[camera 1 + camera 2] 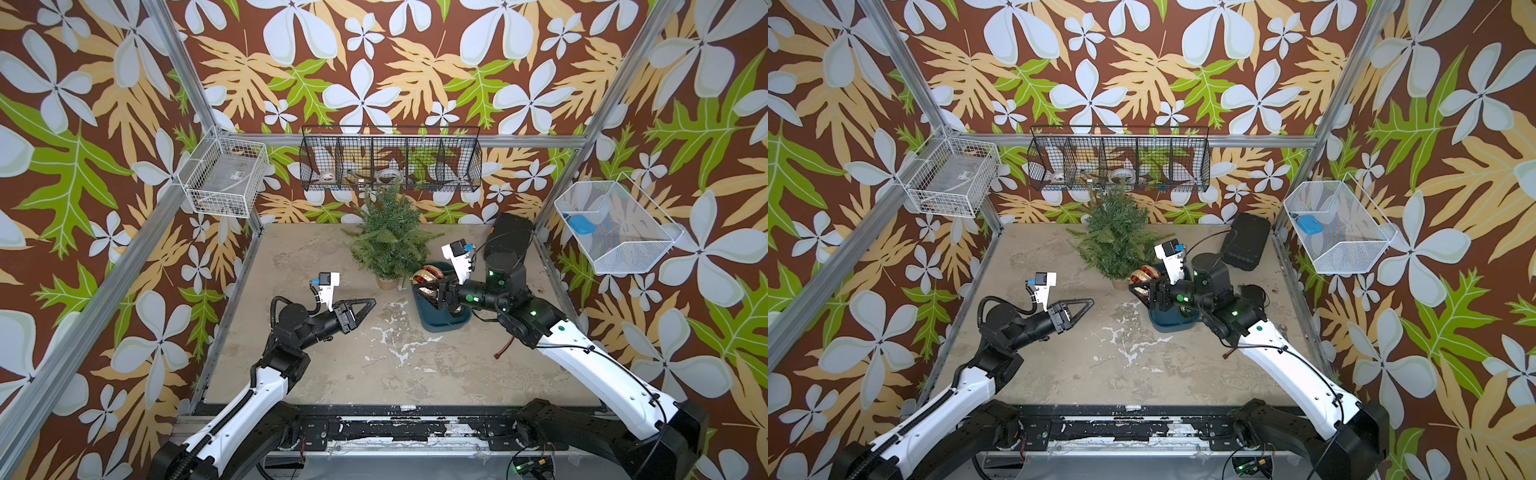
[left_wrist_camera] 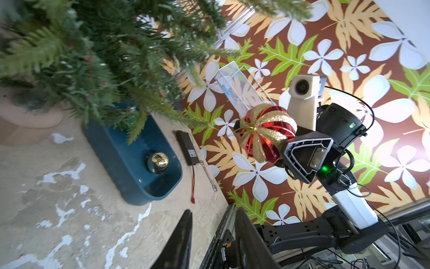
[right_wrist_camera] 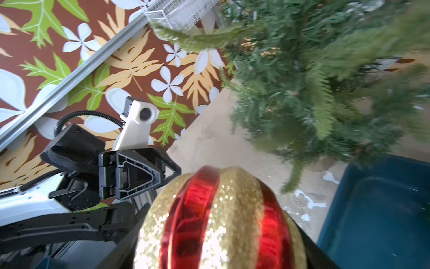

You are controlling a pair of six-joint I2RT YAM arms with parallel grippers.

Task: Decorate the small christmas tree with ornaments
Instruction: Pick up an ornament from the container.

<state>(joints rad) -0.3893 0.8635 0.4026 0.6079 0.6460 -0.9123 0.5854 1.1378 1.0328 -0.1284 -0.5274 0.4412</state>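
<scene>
My right pincer (image 1: 424,289) grips the red-and-gold striped ball (image 2: 267,130) above the blue tray (image 1: 440,326); the small christmas tree (image 1: 388,237) stands just far-left of it. My left pincer (image 1: 371,302), part-open and empty, hangs farther from the tree, at near left.

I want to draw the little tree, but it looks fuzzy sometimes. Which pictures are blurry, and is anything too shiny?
Right wrist view: the small christmas tree is smeared and soft, and the striped ball, very close, has white glare on its gold glitter. Left wrist view: the nearest branches blur, the ball is sharp. Both top views: evenly lit, tree fairly crisp.
</scene>
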